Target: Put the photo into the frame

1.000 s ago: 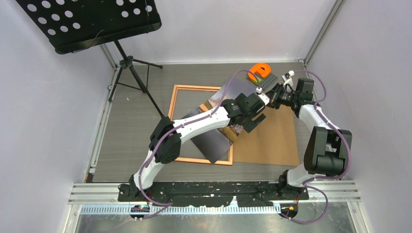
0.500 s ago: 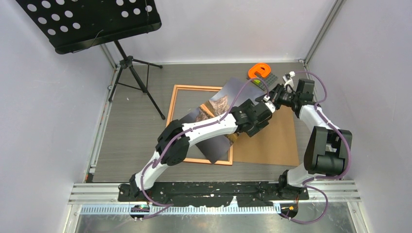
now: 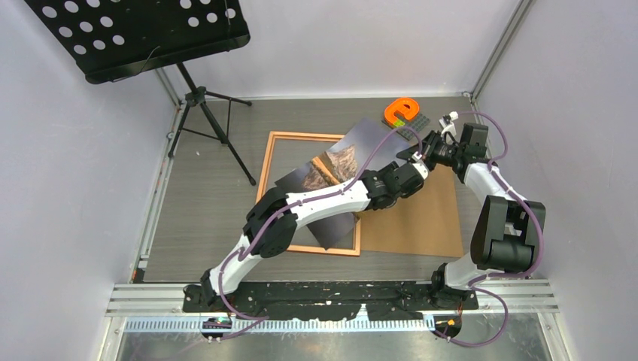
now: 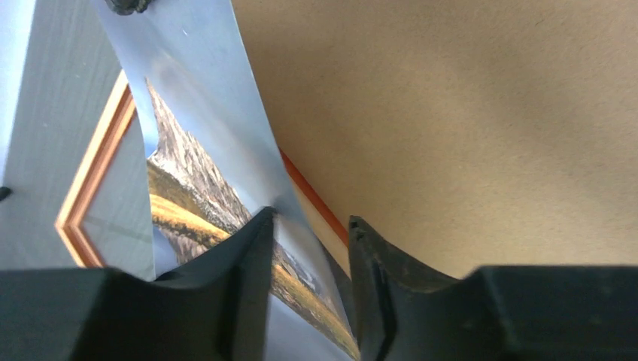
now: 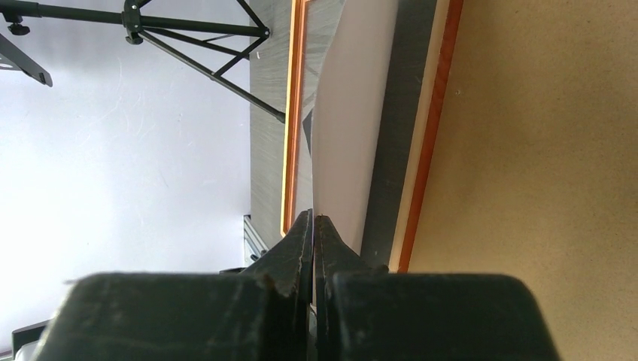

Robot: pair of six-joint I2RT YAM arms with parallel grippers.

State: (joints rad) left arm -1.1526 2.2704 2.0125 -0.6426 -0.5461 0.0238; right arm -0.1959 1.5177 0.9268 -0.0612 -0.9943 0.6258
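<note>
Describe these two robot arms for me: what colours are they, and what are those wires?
The left arm and right arm have white shells and bulky black joints, with a thin purple cable looping along each. The left gripper and right gripper are black, two tapered fingers apiece.

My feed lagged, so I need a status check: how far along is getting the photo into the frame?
Done: the photo is picked up, its far end pinched in the right gripper. In hand: it slants over the frame, and the left gripper's jaws straddle its edge with a gap, not clamped. Left: lay it flat inside the wooden border; it is not seated yet.
</note>
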